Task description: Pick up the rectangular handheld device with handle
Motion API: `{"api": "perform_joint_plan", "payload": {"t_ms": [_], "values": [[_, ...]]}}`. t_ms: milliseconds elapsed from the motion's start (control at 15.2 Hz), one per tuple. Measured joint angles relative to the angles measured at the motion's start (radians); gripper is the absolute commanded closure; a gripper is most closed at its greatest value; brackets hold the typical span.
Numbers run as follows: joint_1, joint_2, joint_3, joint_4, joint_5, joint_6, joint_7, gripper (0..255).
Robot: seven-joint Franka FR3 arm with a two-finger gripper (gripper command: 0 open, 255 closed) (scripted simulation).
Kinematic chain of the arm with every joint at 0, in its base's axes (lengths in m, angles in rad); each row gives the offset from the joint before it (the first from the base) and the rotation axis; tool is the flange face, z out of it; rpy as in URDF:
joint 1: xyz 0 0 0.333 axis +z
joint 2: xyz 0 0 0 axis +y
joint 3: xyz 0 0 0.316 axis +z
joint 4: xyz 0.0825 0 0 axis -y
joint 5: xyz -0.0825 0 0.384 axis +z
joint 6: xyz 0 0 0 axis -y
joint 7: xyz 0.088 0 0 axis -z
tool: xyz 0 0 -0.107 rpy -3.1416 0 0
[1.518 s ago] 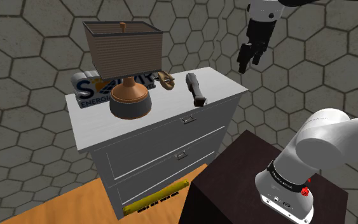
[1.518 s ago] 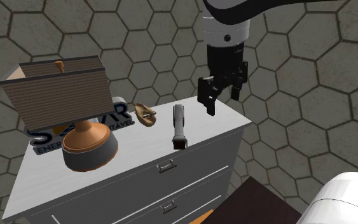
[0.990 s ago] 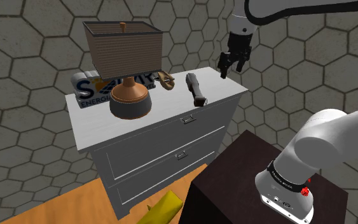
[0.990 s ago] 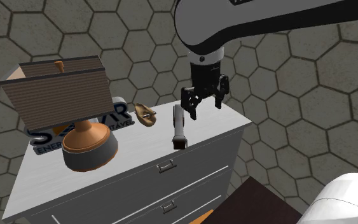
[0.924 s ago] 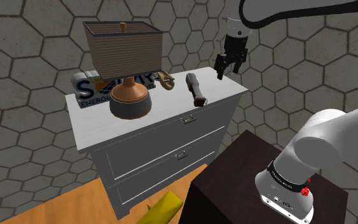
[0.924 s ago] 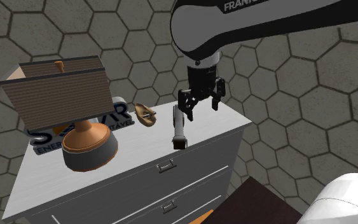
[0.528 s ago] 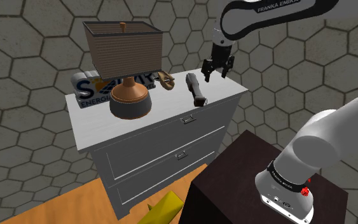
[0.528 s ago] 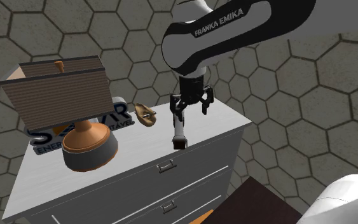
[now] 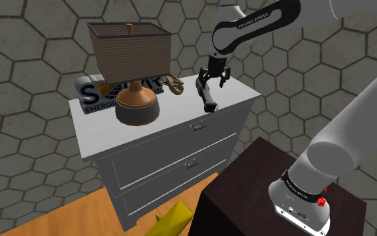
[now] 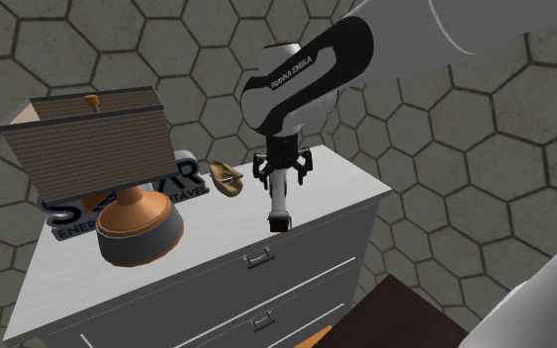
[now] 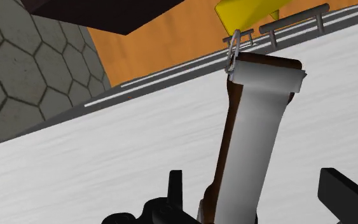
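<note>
The handheld device (image 9: pixel 207 96) is a long, dark, narrow bar lying on the white dresser top (image 9: pixel 106 131), near its front edge. In the wrist view the device (image 11: pixel 255 137) looks grey with brown sides and a small metal ring at its far end. My black gripper (image 9: pixel 211 82) hangs just over the device's rear end, fingers pointing down. The gripper (image 10: pixel 282 174) is open, with one finger on each side of the bar. Between the fingertips (image 11: pixel 175 186) of the gripper (image 11: pixel 260 194) the device lies unclasped.
A lamp (image 9: pixel 134 74) with a brown base and a boxy shade stands on the dresser, a lettered box (image 9: pixel 88 94) behind it and a small brown object (image 9: pixel 175 84) beside it. The dark stand (image 9: pixel 247 194) sits low right. A yellow object (image 9: pixel 173 220) lies on the wooden floor.
The arm swung from the shoulder view's right toward the dresser and came down, bringing the open gripper over the device's rear end. The device has not moved.
</note>
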Motion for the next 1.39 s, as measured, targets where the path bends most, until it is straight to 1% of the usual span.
{"api": "perform_joint_plan", "payload": {"t_ms": [264, 396, 792, 858, 1386], "values": [[-0.016, 0.142, -0.015, 0.084, 0.011, 0.073, 0.048, 0], [-0.017, 0.173, -0.017, 0.093, 0.012, 0.097, 0.059, 0], [-0.018, 0.223, -0.018, 0.068, 0.009, 0.172, 0.067, 0], [-0.018, 0.225, -0.018, 0.065, 0.008, 0.177, 0.067, 255], [-0.017, 0.226, -0.018, 0.061, 0.008, 0.182, 0.069, 255]]}}
